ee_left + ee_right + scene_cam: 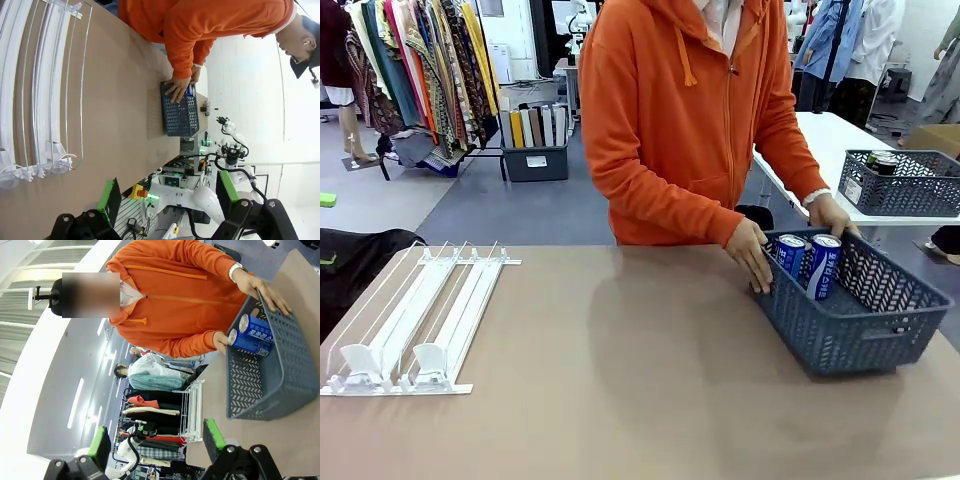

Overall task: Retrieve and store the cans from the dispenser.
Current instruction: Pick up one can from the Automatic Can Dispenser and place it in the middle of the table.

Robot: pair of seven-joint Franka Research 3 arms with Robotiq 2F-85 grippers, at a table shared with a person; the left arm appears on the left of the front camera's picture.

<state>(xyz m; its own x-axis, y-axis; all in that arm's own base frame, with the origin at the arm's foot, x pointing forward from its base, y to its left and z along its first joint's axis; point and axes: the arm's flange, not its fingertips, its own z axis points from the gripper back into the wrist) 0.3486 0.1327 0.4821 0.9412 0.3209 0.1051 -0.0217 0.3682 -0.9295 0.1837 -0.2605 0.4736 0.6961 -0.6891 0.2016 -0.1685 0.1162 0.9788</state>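
The white and clear dispenser (420, 320) lies flat at the table's left, its lanes bare and two white pusher blocks at the near end; it also runs down the left of the left wrist view (40, 90). Two blue cans (790, 255) (823, 265) stand in a dark grey basket (870, 345) at the right. A person in an orange hoodie has both hands (752, 255) on the basket's far end. My left gripper (168, 192) hangs open above the table's near edge. My right gripper (157, 440) is open too, off to the side of the basket (245, 385) and cans (255, 327).
A second grey basket (900, 185) holding a can sits on a white table behind the person. Bare brown tabletop (620, 380) stretches between dispenser and basket. Clothes racks stand at the back left.
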